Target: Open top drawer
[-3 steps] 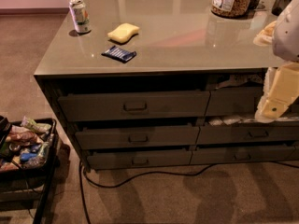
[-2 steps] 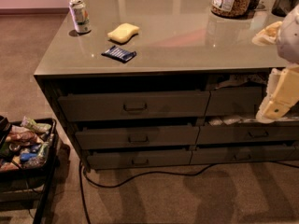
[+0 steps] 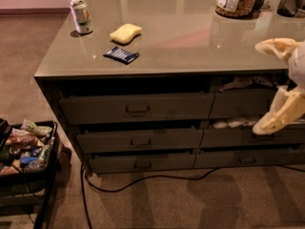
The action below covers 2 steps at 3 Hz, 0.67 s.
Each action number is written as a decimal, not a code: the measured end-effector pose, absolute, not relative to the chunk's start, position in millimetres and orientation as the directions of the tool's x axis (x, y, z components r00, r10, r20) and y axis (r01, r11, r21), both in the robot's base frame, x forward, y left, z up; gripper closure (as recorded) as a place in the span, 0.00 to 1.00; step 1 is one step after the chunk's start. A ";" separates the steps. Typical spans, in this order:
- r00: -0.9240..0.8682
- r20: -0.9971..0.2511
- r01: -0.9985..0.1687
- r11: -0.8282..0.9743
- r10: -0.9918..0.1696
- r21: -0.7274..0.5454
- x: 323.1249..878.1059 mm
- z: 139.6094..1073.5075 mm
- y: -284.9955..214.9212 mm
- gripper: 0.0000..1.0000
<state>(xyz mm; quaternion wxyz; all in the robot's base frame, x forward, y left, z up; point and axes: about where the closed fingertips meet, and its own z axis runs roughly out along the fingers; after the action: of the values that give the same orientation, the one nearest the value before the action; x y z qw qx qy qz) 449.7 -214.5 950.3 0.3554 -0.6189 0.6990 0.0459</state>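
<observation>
While spread gripper (image 3: 263, 86) hangs right, top drawer (image 3: 136, 109) ajar.

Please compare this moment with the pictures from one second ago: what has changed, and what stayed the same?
The gripper, at the right edge in front of the right-hand drawers, has sunk slightly. Its fingers stay spread and hold nothing. The top drawer has not moved. The can, the sponge and the blue packet lie on the tabletop as before.
</observation>
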 end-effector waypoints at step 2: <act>0.109 -0.598 -0.892 0.188 -0.794 -0.412 443.7 945.3 -187.1 0.00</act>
<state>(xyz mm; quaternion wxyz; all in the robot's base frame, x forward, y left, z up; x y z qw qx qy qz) 443.7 -187.1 945.3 0.3904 -0.6341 0.6645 0.0627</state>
